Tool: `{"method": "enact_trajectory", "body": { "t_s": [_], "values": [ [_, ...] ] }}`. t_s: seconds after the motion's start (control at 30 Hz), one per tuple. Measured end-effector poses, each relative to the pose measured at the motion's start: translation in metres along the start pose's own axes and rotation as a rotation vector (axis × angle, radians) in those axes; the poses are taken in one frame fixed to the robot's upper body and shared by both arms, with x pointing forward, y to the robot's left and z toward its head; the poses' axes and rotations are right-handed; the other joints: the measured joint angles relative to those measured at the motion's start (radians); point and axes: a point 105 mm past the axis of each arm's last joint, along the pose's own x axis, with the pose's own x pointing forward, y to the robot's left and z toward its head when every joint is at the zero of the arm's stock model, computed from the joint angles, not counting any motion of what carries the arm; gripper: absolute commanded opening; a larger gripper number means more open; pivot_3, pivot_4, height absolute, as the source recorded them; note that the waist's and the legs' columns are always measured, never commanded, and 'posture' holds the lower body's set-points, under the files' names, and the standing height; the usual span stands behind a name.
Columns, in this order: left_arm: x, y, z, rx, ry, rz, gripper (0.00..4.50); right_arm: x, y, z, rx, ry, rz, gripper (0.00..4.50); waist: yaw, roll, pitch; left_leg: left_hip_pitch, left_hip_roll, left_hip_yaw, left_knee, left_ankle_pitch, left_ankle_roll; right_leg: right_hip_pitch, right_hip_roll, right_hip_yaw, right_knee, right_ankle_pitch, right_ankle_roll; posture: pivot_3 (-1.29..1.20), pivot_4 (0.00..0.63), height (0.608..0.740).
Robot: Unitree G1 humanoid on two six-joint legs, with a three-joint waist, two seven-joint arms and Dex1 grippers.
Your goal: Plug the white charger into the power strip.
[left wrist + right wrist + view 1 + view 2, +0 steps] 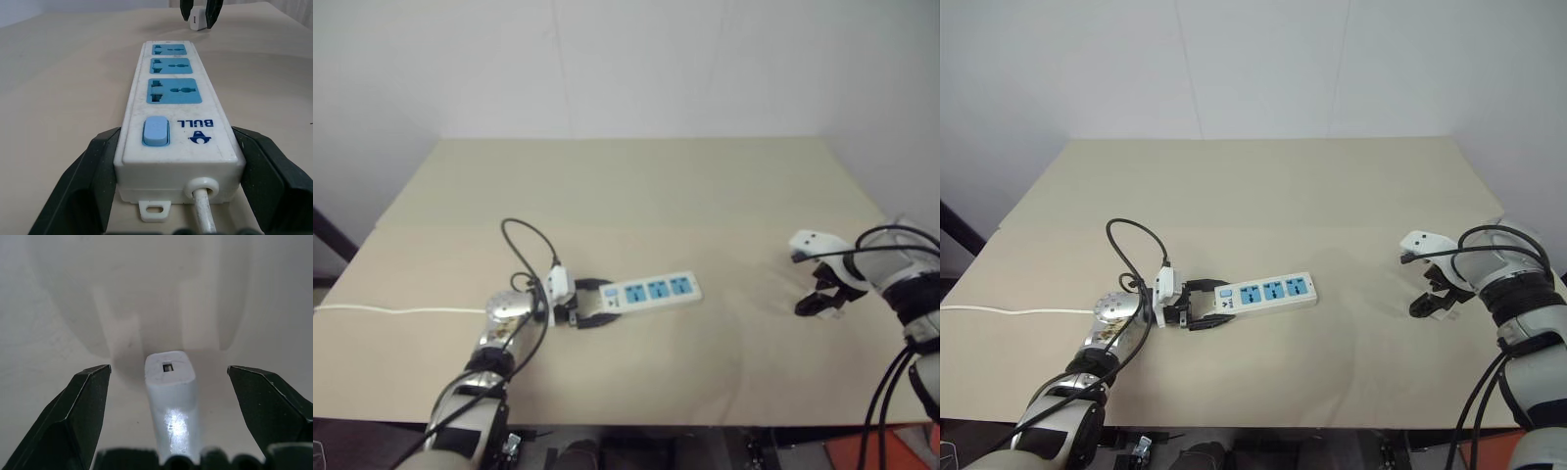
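From the head, the left hand (1197, 315) clamps the switch end of the power strip (1268, 292) at about seven o'clock on the bench (1263, 186), the right hand (1428, 305) poised at four o'clock. The left wrist view shows the strip pinned square. In the right wrist view the white charger (172, 396) stands between wide-spread fingers (78, 411); I'd centre, then close evenly.

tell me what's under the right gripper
The white charger stands on the table between the open fingers of the right gripper, untouched. Its underside, against the table, is hidden.
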Motion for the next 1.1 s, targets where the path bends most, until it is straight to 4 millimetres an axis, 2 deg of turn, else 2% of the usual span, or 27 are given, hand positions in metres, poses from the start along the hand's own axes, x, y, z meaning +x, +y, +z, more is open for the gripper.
{"method": "enact_trajectory", "body": {
  "t_s": [0.1, 0.27, 0.37, 0.53, 0.67, 0.83, 0.9, 0.97, 1.07, 1.1],
  "values": [
    [0.000, 0.000, 0.000, 0.000, 0.001, 0.001, 3.31, 0.003, 0.000, 0.001, 0.009, -0.004, 0.001, 3.87, 0.000, 0.000, 0.000, 0.000, 0.000, 0.000, 0.000, 0.000, 0.000, 0.000, 0.000, 0.000, 0.000, 0.000, 0.000, 0.00, 0.150, 0.740],
    [0.000, 0.000, 0.000, 0.004, 0.003, 0.002, 3.31, 0.008, 0.001, -0.001, 0.007, -0.007, 0.001, 2.08, 0.000, 0.001, 0.000, 0.000, 0.000, 0.000, 0.000, 0.000, 0.000, 0.000, 0.000, 0.000, 0.000, 0.000, 0.000, 0.00, 0.150, 0.740],
    [0.000, 0.000, -0.001, 0.004, 0.006, 0.003, 3.31, 0.008, 0.000, -0.001, 0.007, -0.008, -0.006, 1.15, -0.001, 0.001, -0.001, 0.000, 0.000, 0.000, 0.001, 0.000, 0.000, 0.000, 0.000, 0.000, 0.000, 0.000, 0.000, 0.00, 0.150, 0.740],
    [-0.001, 0.000, 0.000, 0.007, 0.012, -0.001, 3.31, 0.006, 0.000, 0.001, -0.011, -0.004, -0.017, 1.13, -0.002, 0.002, -0.002, 0.000, 0.000, 0.000, 0.001, 0.000, 0.000, 0.000, 0.000, 0.000, 0.001, 0.000, 0.000, 0.00, 0.150, 0.740],
    [-0.002, 0.001, 0.000, 0.012, 0.018, -0.009, 3.31, -0.006, 0.003, 0.016, -0.072, -0.050, -0.034, 1.13, -0.006, 0.003, -0.002, 0.000, 0.000, 0.000, 0.001, 0.000, 0.000, 0.000, 0.000, 0.000, 0.001, 0.000, 0.000, 0.00, 0.150, 0.740],
    [-0.001, -0.001, 0.002, 0.020, 0.027, -0.049, 3.31, -0.050, 0.023, 0.061, -0.126, -0.345, 0.007, 1.13, -0.007, 0.003, -0.002, -0.001, 0.000, -0.001, 0.001, 0.000, 0.000, 0.000, 0.000, 0.000, 0.001, 0.000, 0.000, 0.00, 0.150, 0.740],
    [-0.001, -0.002, 0.002, 0.017, 0.028, -0.074, 3.31, -0.068, 0.038, 0.081, -0.152, -0.503, 0.045, 1.13, -0.007, 0.003, -0.002, -0.001, 0.001, -0.001, 0.001, -0.001, 0.001, 0.000, 0.001, -0.001, 0.001, 0.000, 0.000, 0.00, 0.150, 0.740],
    [-0.002, -0.004, 0.002, 0.013, 0.033, -0.105, 3.31, -0.075, 0.054, 0.097, -0.168, -0.648, 0.101, 1.13, -0.008, 0.002, -0.003, 0.000, 0.001, -0.002, 0.001, -0.001, 0.001, 0.001, 0.001, -0.001, 0.001, 0.000, 0.000, 0.00, 0.150, 0.740],
    [-0.005, -0.008, 0.004, -0.001, 0.039, -0.163, 3.31, -0.072, 0.094, 0.117, -0.197, -0.913, 0.274, 1.13, -0.009, 0.000, -0.003, 0.000, 0.001, -0.003, 0.000, -0.001, 0.001, 0.002, 0.001, -0.001, 0.003, 0.000, 0.000, 0.00, 0.150, 0.740],
    [-0.006, -0.010, 0.004, -0.003, 0.042, -0.188, 3.31, -0.068, 0.114, 0.121, -0.210, -1.002, 0.364, 1.13, -0.009, 0.000, -0.003, 0.000, 0.001, -0.004, 0.000, -0.001, 0.001, 0.002, 0.001, -0.001, 0.003, 0.001, 0.000, 0.00, 0.150, 0.740]
  ]
}}
